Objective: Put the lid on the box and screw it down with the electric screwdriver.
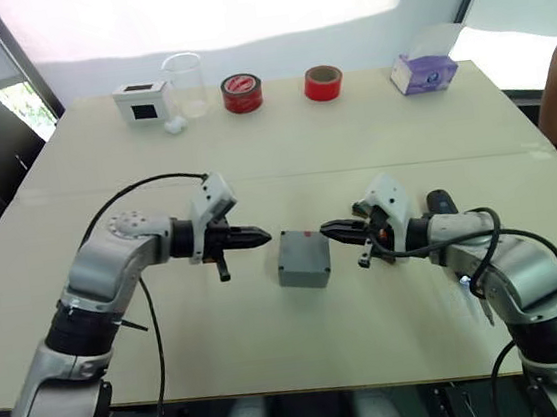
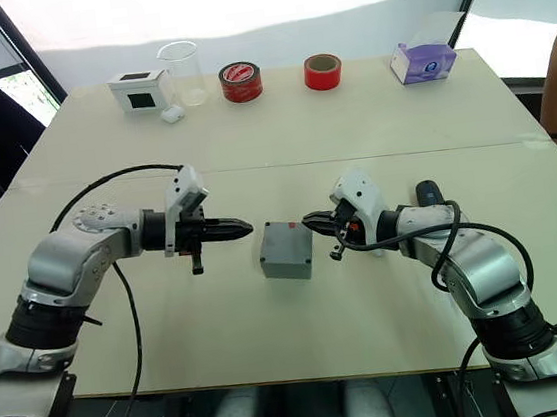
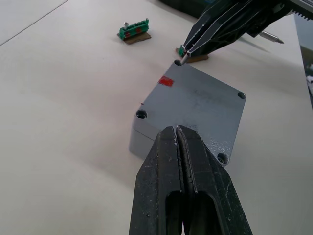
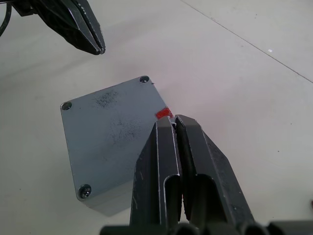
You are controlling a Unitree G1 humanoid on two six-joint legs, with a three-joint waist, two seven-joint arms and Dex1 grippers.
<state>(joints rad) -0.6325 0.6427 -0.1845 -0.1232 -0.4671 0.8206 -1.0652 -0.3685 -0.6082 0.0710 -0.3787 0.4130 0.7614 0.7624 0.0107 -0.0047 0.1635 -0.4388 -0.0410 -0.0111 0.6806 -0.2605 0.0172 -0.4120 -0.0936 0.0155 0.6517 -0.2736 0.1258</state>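
- The lid (image 1: pixel 304 247) already sits square on the box (image 1: pixel 301 273) at the middle of the table (image 1: pixel 282 148). What is left, by my reading, is the screwing down.
- The left claw (image 1: pixel 258 236) is pressed together on nothing, at the box's 9 o'clock and just off its edge.
- The right claw (image 1: pixel 332 228) is also pressed together, at the box's 3 o'clock, with its tip over the lid corner by the red mark (image 3: pixel 167 82). A speck at that tip might be a screw, but it is too small to tell.
- The screwdriver (image 1: pixel 440 200) lies on the table further out at 3 o'clock, partly under the right forearm.
- To do the step well, brace the box from 9 o'clock with the left claw so it cannot slide or twist.
- Grasp the screwdriver near mid-body and hold it upright over one corner hole (image 3: pixel 142 114).
- Seat the bit before it spins, and press straight down.
- Working diagonal corners should keep the lid level.
- The likely risk is the bit skating off and pushing the box.
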